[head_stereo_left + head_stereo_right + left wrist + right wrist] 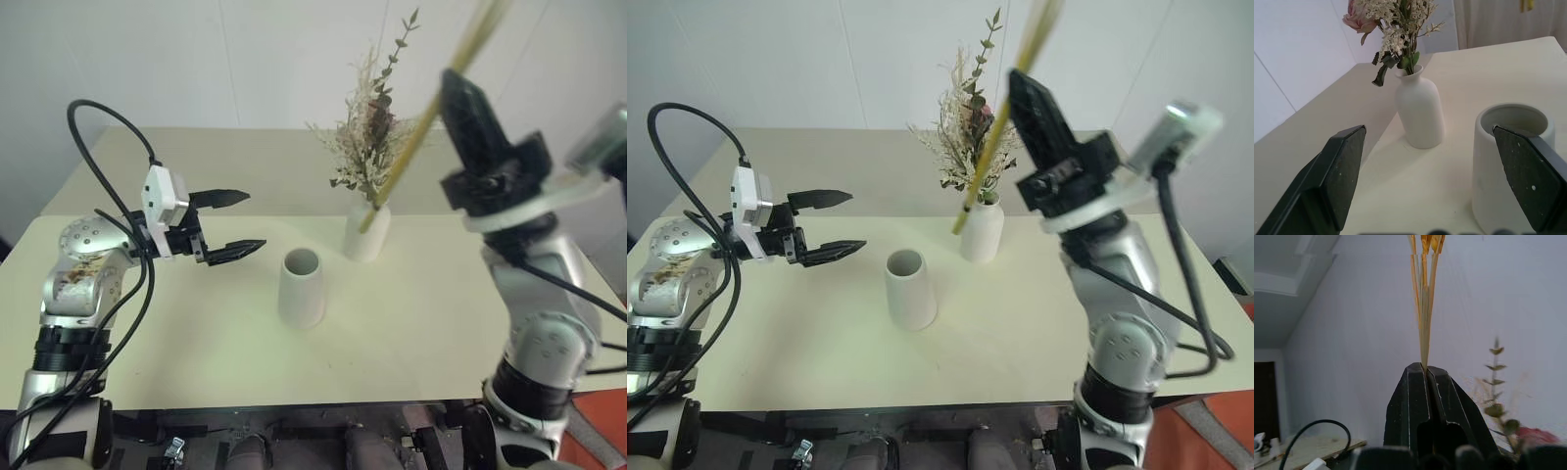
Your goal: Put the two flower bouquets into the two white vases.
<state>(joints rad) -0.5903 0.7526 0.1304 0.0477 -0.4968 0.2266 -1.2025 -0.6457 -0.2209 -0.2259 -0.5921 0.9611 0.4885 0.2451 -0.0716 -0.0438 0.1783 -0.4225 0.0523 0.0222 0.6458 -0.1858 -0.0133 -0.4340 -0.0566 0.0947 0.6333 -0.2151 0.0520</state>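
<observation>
While the bushy bunch (367,147) already sits in the bottle vase (366,233), the right claw (460,93) is pinched tight on the yellow stalk bunch (411,147), held high and slanted with its cut end aimed down-left. The cone vase (302,287) stands empty on the counter (421,313), below and left of that tip. Left claw (235,223) hangs wide open beside it, nearer but holding nothing.

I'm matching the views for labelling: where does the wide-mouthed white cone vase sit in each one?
Left eye: wide-mouthed white cone vase, table centre.
Right eye: centre, left of middle.
Left wrist: beside one black finger.
Right wrist: not in it.
Shared landmark: white bottle-shaped vase holding the dried bunch, just behind.
</observation>
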